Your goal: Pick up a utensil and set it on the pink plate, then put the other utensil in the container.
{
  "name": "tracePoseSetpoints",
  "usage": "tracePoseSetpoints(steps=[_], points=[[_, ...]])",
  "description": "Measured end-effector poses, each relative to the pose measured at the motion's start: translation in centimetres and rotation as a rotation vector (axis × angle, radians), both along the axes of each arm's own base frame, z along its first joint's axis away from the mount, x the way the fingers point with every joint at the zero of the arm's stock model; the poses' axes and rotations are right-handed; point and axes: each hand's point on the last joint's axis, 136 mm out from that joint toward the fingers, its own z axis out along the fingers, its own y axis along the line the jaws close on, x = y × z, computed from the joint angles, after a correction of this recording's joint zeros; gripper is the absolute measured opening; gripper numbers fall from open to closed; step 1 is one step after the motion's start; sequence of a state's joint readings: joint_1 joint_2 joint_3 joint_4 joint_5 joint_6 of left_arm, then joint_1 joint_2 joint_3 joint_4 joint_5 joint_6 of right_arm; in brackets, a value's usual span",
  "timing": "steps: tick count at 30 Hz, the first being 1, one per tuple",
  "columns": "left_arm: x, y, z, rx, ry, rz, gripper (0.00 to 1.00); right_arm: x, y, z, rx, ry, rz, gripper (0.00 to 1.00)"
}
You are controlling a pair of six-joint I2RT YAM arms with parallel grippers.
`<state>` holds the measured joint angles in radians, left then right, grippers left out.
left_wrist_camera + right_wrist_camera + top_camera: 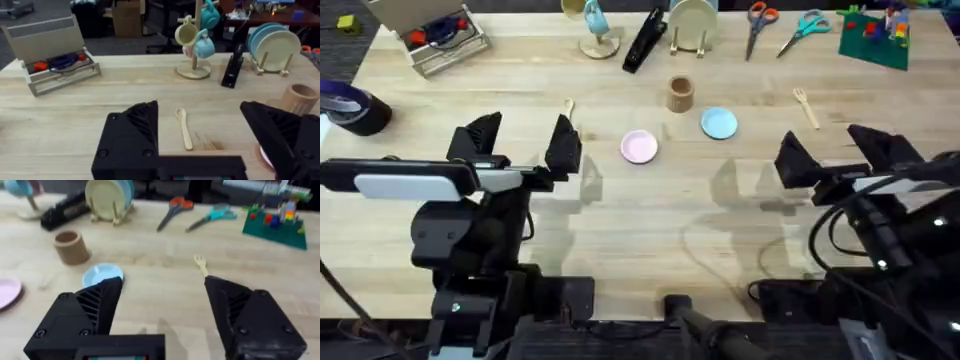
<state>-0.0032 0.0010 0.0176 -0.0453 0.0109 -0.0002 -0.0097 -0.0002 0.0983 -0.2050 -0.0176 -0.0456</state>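
The pink plate (639, 147) lies mid-table, with the wooden container (680, 94) upright behind it. The spoon (569, 108) lies left of them, just beyond my open left gripper (523, 140). In the left wrist view the spoon (184, 129) rests on the table between the empty fingers of that gripper (199, 112), with the container (300, 98) off to the side. The fork (806, 107) lies at the right, beyond my open right gripper (835, 152). The right wrist view shows the fork (200, 264) ahead of the right gripper (162, 282), along with the container (71, 246) and the pink plate (7, 292).
A light blue plate (719, 123) sits right of the container. Along the back stand a wooden tray (435, 40), a mug tree (598, 30), a black stapler (645, 40), a dish rack (692, 25), two scissors (760, 20) and a green brick plate (875, 35). A tape roll (350, 105) sits far left.
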Motion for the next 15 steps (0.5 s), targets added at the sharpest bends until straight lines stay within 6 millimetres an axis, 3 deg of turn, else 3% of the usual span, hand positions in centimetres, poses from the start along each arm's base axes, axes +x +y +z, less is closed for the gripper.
tracePoseSetpoints(steps=[3, 5, 10, 15], points=[[-0.4, 0.0, 0.6, 0.0, 0.027, 0.0, 0.995, -0.8, 0.1, 1.1, -0.002, 0.028, 0.003, 0.995], [-1.0, 0.0, 2.2, 0.0, 0.028, 0.0, 0.995, -1.5, 0.1, 2.7, -0.002, 0.019, 0.005, 0.995], [-3.4, 0.0, 7.5, -0.001, 0.013, 0.0, 0.994, -3.4, 0.1, 7.6, -0.003, -0.011, 0.006, 0.995], [-5.7, 0.0, 12.3, -0.012, 0.038, 0.001, 0.994, -4.9, 0.1, 10.9, -0.002, 0.055, 0.006, 0.995]])
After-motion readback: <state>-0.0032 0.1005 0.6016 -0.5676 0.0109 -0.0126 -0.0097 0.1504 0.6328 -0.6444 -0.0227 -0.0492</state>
